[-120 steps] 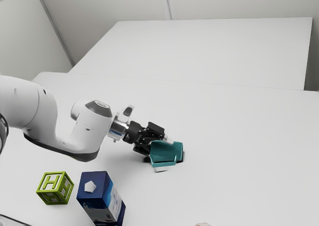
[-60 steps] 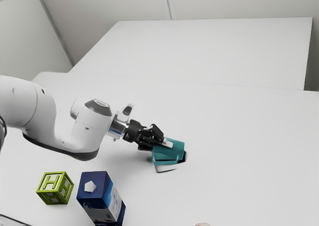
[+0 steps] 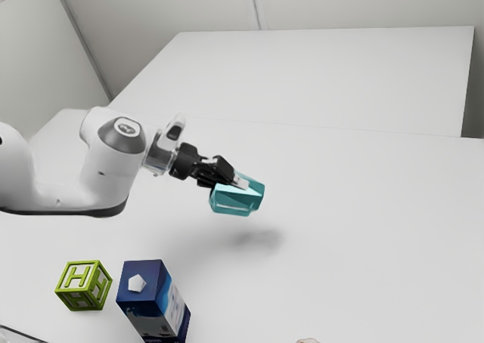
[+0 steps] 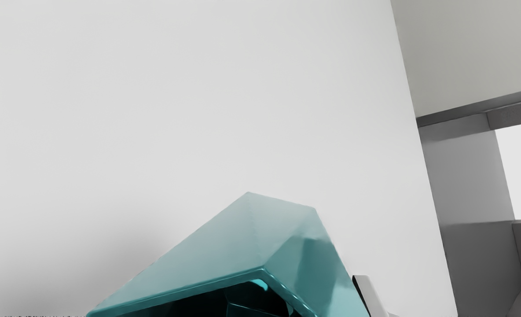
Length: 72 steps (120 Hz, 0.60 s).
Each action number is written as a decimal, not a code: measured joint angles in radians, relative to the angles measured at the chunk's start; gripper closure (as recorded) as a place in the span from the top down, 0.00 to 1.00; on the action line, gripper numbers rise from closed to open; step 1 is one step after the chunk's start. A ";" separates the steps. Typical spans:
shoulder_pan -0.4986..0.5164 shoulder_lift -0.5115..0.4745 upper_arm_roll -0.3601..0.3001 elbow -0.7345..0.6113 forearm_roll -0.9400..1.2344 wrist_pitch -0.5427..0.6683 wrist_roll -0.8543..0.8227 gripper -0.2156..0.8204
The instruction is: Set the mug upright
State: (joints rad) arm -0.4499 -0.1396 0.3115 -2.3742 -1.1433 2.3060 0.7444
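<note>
The gripper [image 3: 237,182] is shut on the teal mug [image 3: 236,200] and holds it in the air, with a soft shadow on the table below. The mug hangs tilted, not upright. From the wrist, the faceted teal mug [image 4: 225,246] shows its rim and dark inside, the opening facing back toward the hand. One finger of the gripper [image 4: 368,295] lies against the mug's outer wall; the other finger is hidden there.
On the white table [image 3: 363,230], a green letter cube [image 3: 84,285] and a dark blue carton [image 3: 153,298] stand toward the exterior view's lower left. A small pale object [image 3: 308,341] pokes in at the bottom edge.
My hand has risen off the table and drawn back toward the exterior view's left, carrying the mug with it. The mug's tilt has changed; cube and carton have stayed put.
</note>
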 joint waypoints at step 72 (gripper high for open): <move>0.041 -0.108 0.014 -0.020 1.005 -0.037 -0.361 0.04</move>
State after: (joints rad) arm -0.4085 -0.2480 0.3255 -2.3940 -0.1381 2.2686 0.3839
